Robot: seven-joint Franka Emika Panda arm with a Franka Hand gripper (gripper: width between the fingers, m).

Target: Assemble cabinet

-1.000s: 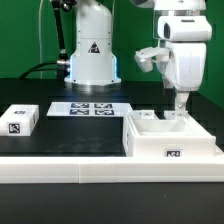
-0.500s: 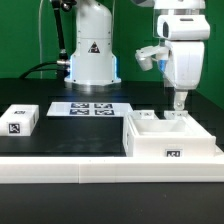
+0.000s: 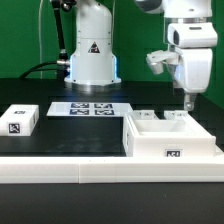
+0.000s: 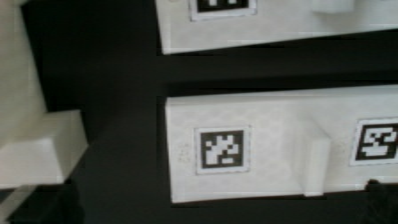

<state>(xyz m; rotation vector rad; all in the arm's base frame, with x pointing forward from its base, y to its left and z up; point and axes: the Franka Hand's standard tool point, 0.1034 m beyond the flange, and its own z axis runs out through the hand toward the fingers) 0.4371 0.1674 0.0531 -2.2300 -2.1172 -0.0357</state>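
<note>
Cabinet (image 3: 150, 144), hollow white plastic box, square black-and-white tag, gripper (image 3: 187, 106) behind, open

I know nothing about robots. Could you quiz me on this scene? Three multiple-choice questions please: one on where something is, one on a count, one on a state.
1. Where is the small tagged block?
A. At the exterior view's left, apart from the cabinet
B. Inside the cabinet
C. On the robot's base

2. How many tags does the marker board carry?
A. Two
B. Four
C. Nine

3. Which way does the cabinet's hollow face?
A. Up
B. Down
C. It is closed over

Answers:
1 A: it lies alone on the black table, with the marker board between it and the cabinet.
2 B: two rows of two.
3 A: its walls ring an open top, and the gripper hangs behind it.
</note>
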